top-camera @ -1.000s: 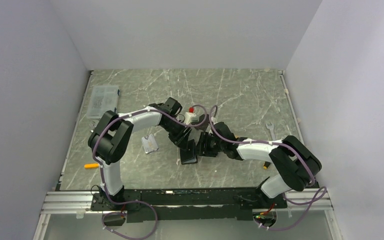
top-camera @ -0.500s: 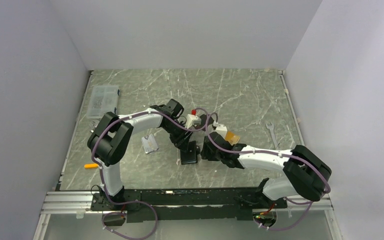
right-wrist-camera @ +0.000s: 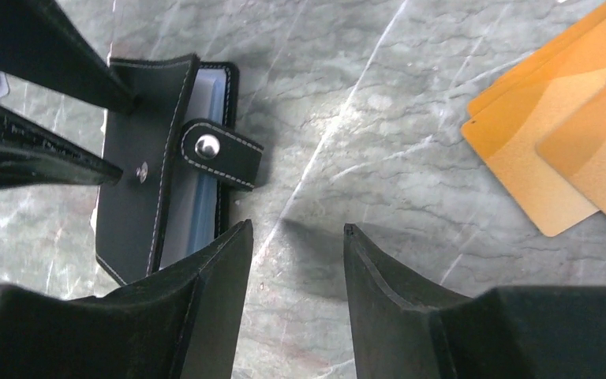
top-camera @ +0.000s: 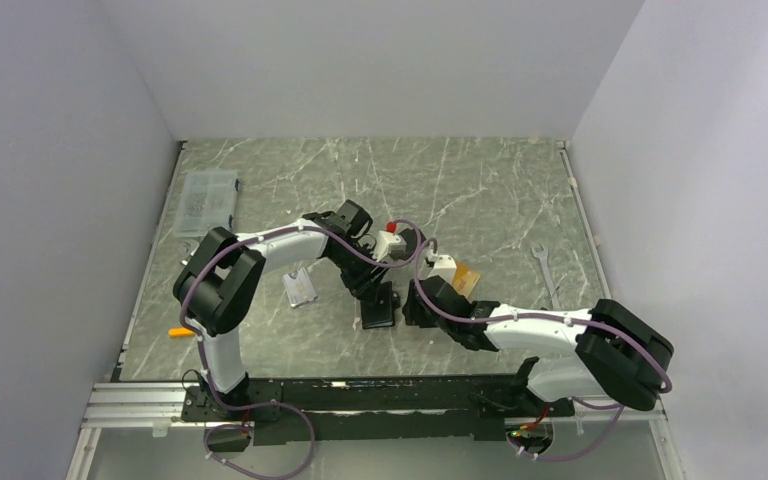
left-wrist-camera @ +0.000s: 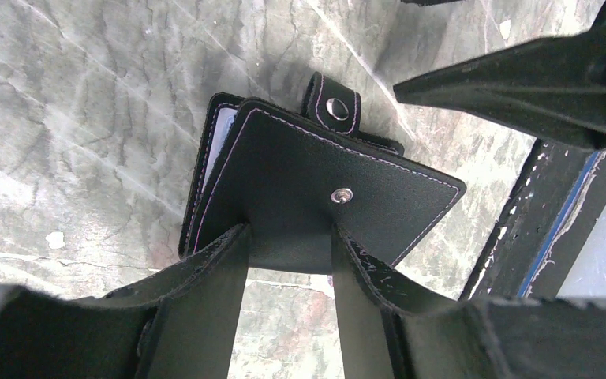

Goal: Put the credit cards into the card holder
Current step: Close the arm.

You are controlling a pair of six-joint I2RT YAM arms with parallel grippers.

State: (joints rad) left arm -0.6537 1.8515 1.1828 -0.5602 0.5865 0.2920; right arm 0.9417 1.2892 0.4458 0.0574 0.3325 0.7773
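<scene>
Grey-green marble table point(top-camera: 500, 190), plain white walls on three sides. Left arm point(top-camera: 270, 240) bends in from the left of the card holder point(top-camera: 378, 308), and right arm point(top-camera: 540, 325) from its right. Both wrists are close over the holder.

Clear box of screws point(top-camera: 208, 197) is well off to the holder's left, toward the far edge. The holder itself is black and lies mid-table, partly open. Bluish pockets show past the cover edge, and the snap tab sticks out on one side.

Orange-tan credit cards point(right-wrist-camera: 552, 134) are fanned flat on the table, near the holder's right. Clear sleeve point(top-camera: 300, 289) is near its left, and the wrench point(top-camera: 544, 262) is well to its right.

Left gripper point(left-wrist-camera: 289, 229) has its fingers apart, tips over the holder's cover, one just short of the stud. Can't tell if they press on it. Right gripper point(right-wrist-camera: 297, 227) has its fingers apart with nothing between them, over bare table just right of the holder.
</scene>
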